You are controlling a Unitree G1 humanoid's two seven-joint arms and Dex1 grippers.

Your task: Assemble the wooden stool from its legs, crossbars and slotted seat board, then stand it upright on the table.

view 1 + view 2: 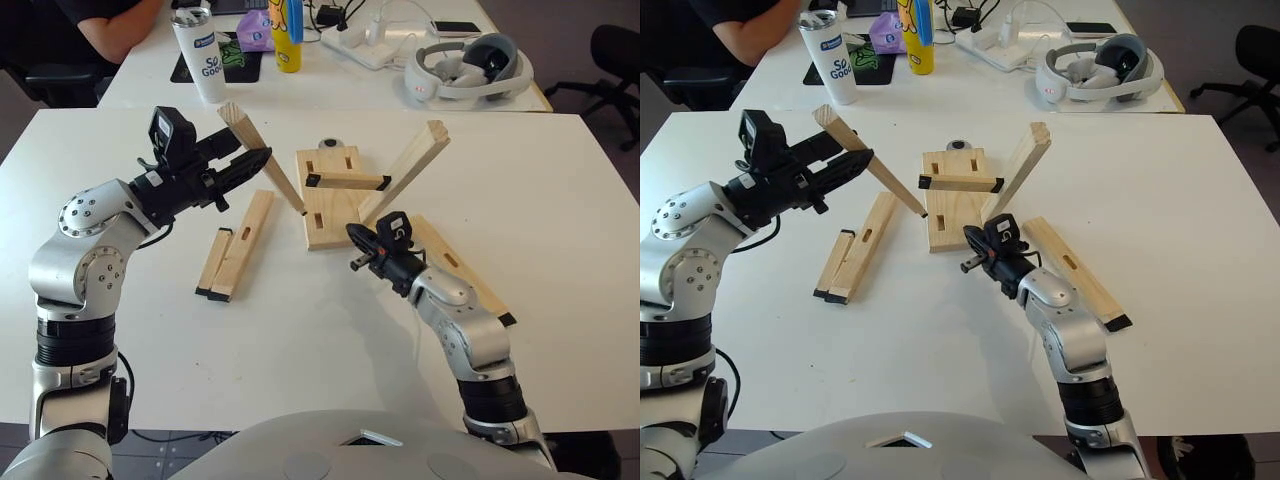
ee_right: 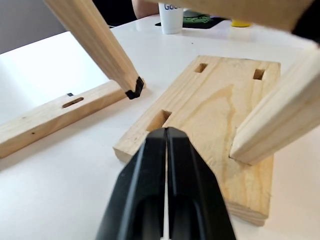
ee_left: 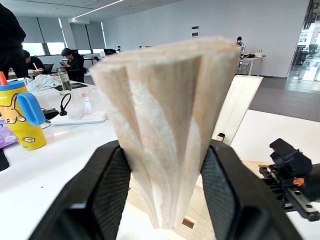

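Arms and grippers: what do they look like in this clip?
The left arm and right arm have silver-grey rounded housings with black sections. The left gripper and right gripper are black, two-fingered and tapered; the left's pads are finely textured. A black cable loops beside the left elbow.

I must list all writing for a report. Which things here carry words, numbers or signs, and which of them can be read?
White tumbler: dark lettering on its side; product print, not quoted here.
Yellow bottle: a cartoon picture, no words to read.
Dark mat: green marks, too blurred to read.
Seat board, and the leg in the left gripper: no writing.
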